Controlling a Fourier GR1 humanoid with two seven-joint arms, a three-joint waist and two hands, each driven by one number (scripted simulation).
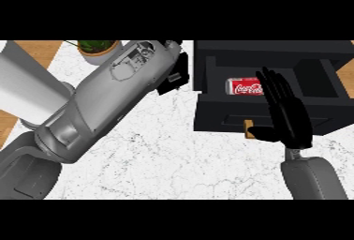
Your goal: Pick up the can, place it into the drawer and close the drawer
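Observation:
A red can [243, 86] lies on its side inside the open black drawer [214, 119] at the upper right. My right hand [287, 112] hangs over the drawer with straight fingers pointing away from me, just right of the can and partly covering its end; it holds nothing. My left forearm stretches diagonally up across the counter, and my left hand [177, 75] shows only as dark fingers beside the drawer's left wall. Whether those fingers are curled is hidden.
A potted plant [97, 49] stands at the back edge, left of my left hand. A white paper-towel roll [27, 91] stands at the far left. The white marble counter [180, 164] spreads in front of the drawer. A small wooden handle [247, 123] sits on the drawer's front.

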